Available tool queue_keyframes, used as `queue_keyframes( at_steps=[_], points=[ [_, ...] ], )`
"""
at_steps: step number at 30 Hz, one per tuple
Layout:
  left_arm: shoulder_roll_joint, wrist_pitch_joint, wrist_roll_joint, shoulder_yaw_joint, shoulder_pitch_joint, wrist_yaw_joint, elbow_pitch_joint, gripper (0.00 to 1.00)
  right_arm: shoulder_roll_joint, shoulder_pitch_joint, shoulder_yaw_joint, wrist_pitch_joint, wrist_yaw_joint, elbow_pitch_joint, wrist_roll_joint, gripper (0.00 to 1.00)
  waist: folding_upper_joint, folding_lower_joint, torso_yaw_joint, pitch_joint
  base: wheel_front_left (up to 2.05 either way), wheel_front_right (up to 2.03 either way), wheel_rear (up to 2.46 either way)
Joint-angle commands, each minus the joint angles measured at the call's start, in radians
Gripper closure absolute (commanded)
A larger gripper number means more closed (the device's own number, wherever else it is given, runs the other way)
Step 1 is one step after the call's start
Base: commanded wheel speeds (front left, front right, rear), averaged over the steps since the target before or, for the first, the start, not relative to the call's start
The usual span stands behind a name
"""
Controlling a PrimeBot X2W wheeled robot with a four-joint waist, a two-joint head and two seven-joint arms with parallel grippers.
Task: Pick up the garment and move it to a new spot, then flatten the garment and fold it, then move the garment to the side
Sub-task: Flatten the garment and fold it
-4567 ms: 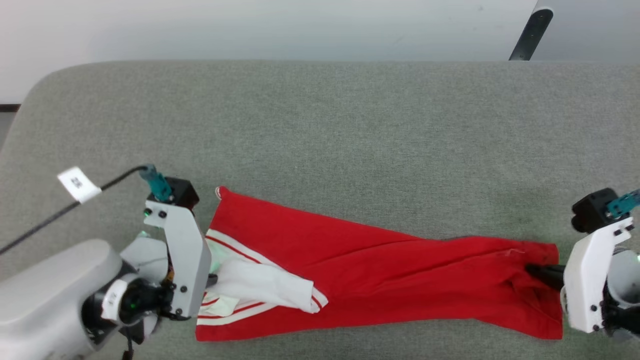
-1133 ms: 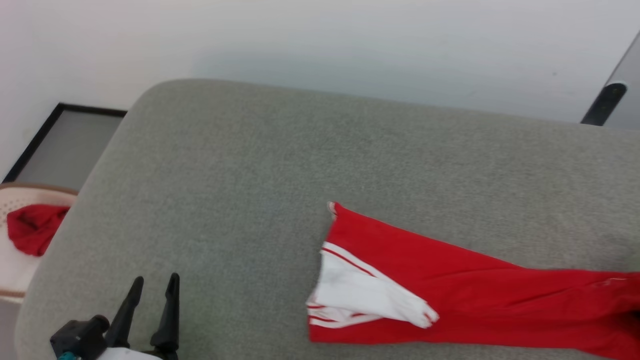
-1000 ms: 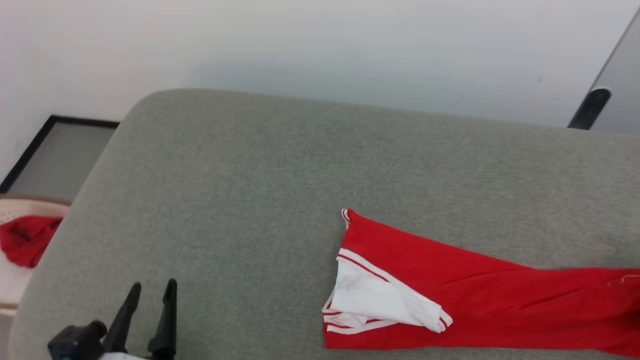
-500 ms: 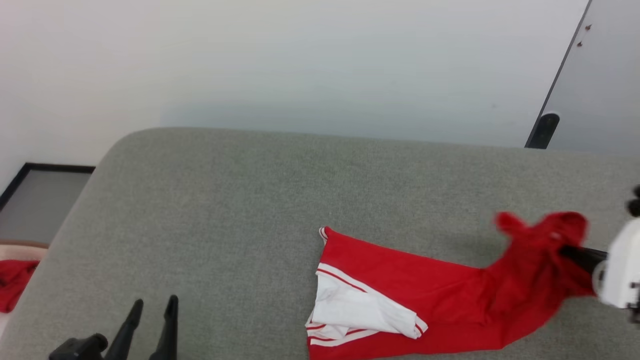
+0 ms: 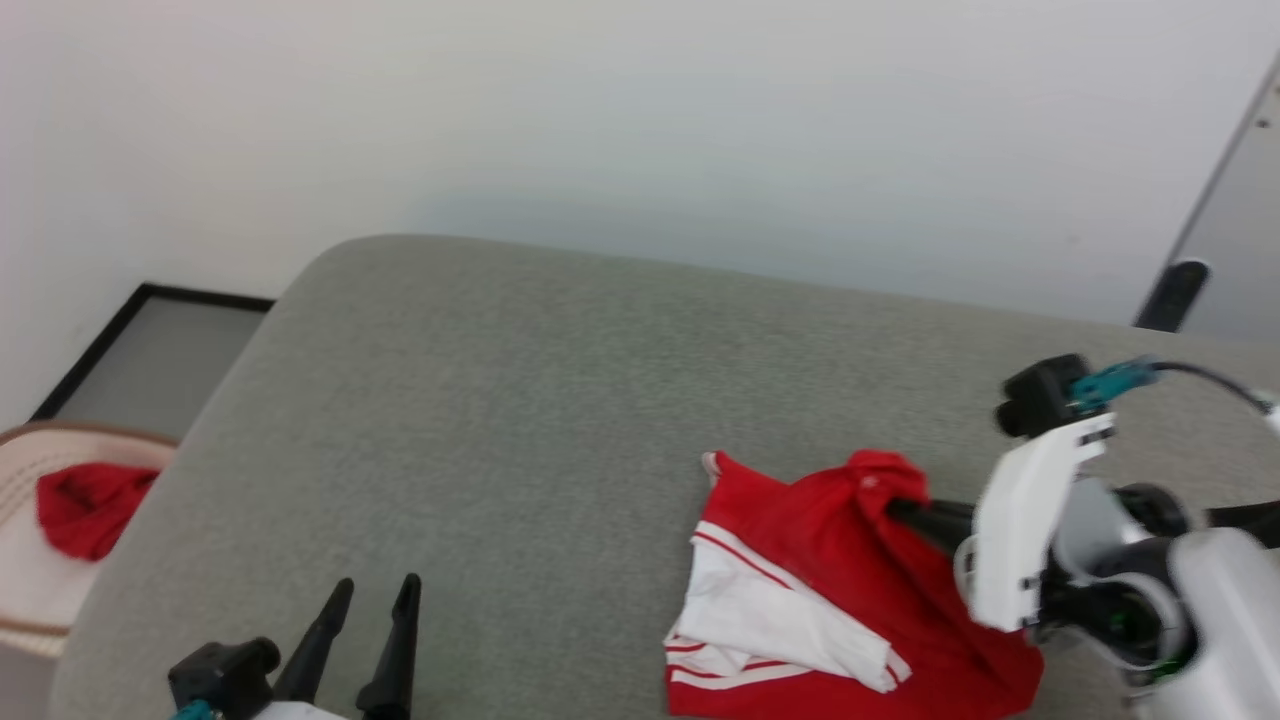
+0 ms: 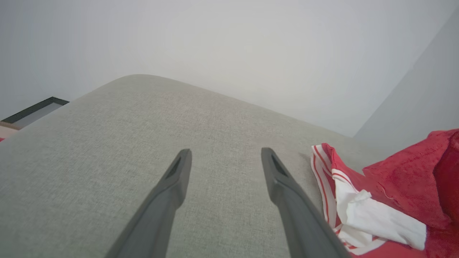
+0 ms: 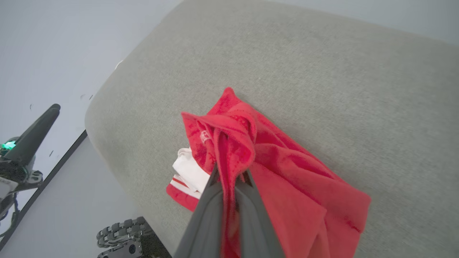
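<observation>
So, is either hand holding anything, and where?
Right hand pinches the red jersey T-shirt with white sleeves by a bunched red edge; left hand is open, empty.

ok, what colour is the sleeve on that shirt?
White sleeve with red-striped trim, on the red shirt. Head view shows it best.

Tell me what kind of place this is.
Probably an indoor test room set up for folding laundry: a grey fabric-covered table against a bare white wall, a red-and-white garment on it, and a basket holding red cloth beside the table.
</observation>
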Motion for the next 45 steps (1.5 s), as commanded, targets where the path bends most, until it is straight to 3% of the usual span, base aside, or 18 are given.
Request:
queue_keyframes(
  at_steps=[1, 9, 10, 11, 12, 19, 30, 38, 45],
  points=[
    [-0.002, 0.001, -0.004, -0.005, -0.014, -0.005, 0.007, 0.0, 0.018, -0.015, 0.023, -0.015, -0.002, 0.025, -0.012, 1.0, 0.0, 0.0, 0.043, 0.013, 0.0, 0.0, 0.0],
    [-0.009, -0.009, -0.009, -0.03, -0.047, -0.01, 0.042, 0.0, 0.057, -0.049, 0.133, -0.082, -0.002, 0.203, -0.056, 1.0, 0.0, 0.0, 0.093, 0.032, 0.0, 0.0, 0.0],
    [-0.01, -0.011, -0.011, -0.03, -0.05, -0.01, 0.046, 0.0, 0.058, -0.059, 0.143, -0.094, -0.002, 0.224, -0.064, 0.92, 0.0, 0.0, 0.095, 0.034, 0.0, 0.0, 0.0],
    [-0.01, -0.012, -0.013, -0.029, -0.053, -0.011, 0.049, 0.0, 0.063, -0.067, 0.146, -0.109, -0.002, 0.245, -0.066, 0.5, 0.0, 0.0, 0.094, 0.036, 0.0, 0.0, 0.0],
    [-0.008, -0.014, -0.014, -0.029, -0.053, -0.011, 0.053, 0.0, 0.07, -0.073, 0.145, -0.12, -0.002, 0.272, -0.066, 0.0, 0.0, 0.0, 0.092, 0.036, 0.0, 0.0, 0.0],
    [0.001, -0.028, -0.021, -0.02, -0.046, -0.008, 0.074, 0.0, 0.081, -0.12, 0.16, -0.138, -0.002, 0.31, 0.007, 0.0, 0.0, 0.0, 0.054, 0.024, 0.0, 0.0, 0.0],
    [0.013, -0.045, -0.018, 0.003, -0.016, 0.004, 0.063, 0.0, -0.032, -0.115, 0.132, -0.205, -0.002, 0.157, 0.047, 0.0, 0.0, 0.0, -0.057, -0.011, 0.0, 0.0, 0.0],
    [0.027, -0.052, 0.007, -0.001, 0.004, 0.01, 0.046, 0.0, -0.148, -0.012, 0.093, -0.437, -0.002, 0.035, 0.019, 0.0, 0.0, 0.0, -0.141, -0.025, 0.0, 0.0, 0.0],
    [0.033, -0.057, 0.036, -0.013, 0.006, 0.009, 0.039, 0.0, -0.211, 0.092, 0.058, -0.709, -0.002, 0.021, -0.071, 0.0, 0.0, 0.0, -0.198, -0.023, 0.0, 0.0, 0.0]
  ],
)
